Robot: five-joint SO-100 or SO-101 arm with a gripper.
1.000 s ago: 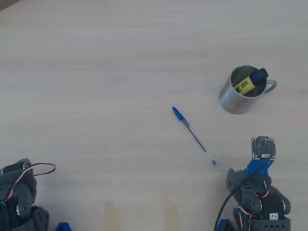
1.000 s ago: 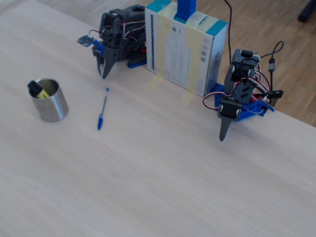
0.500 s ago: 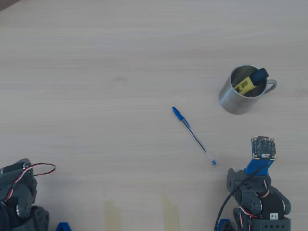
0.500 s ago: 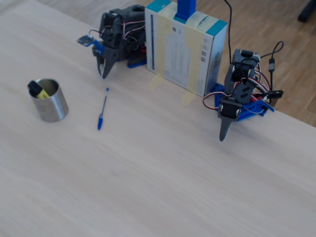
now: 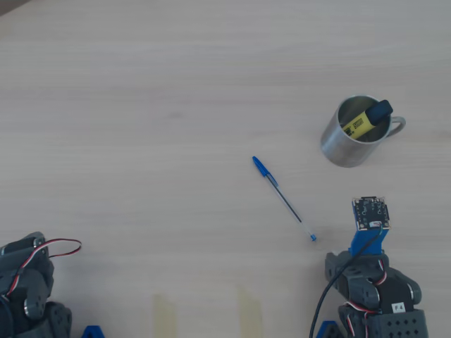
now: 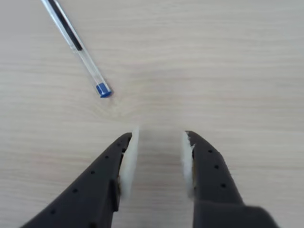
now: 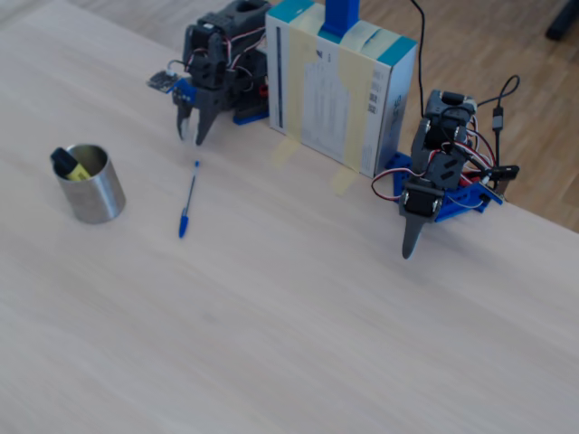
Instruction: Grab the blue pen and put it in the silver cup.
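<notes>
The blue pen (image 5: pixel 283 198) lies flat and slanted on the wooden table, cap toward the middle, blue end plug toward my arm. In the wrist view the pen (image 6: pixel 88 69) runs off the upper left, and its plug lies just ahead and left of my gripper (image 6: pixel 160 133), which is open with nothing between its white pads (image 6: pixel 129 156). In the fixed view my gripper (image 7: pixel 190 137) hangs just above the table, behind the pen (image 7: pixel 188 199). The silver cup (image 5: pixel 335 148) stands upright, handle to the right in the overhead view, apart from the pen. It also shows in the fixed view, cup (image 7: pixel 95 197) at the left.
A stubby yellow marker (image 5: pixel 359 124) with a black cap leans inside the cup. A second arm (image 7: pixel 434 190) stands still with its gripper pointing down. Between the arms stands a white and teal box (image 7: pixel 339 90). My gripper's own body (image 5: pixel 369 213) hides the fingers from overhead.
My gripper has gone from shut to open, and the wrist has shifted a little to the left in the overhead view, toward the pen's plug end. Pen and cup have not moved.
</notes>
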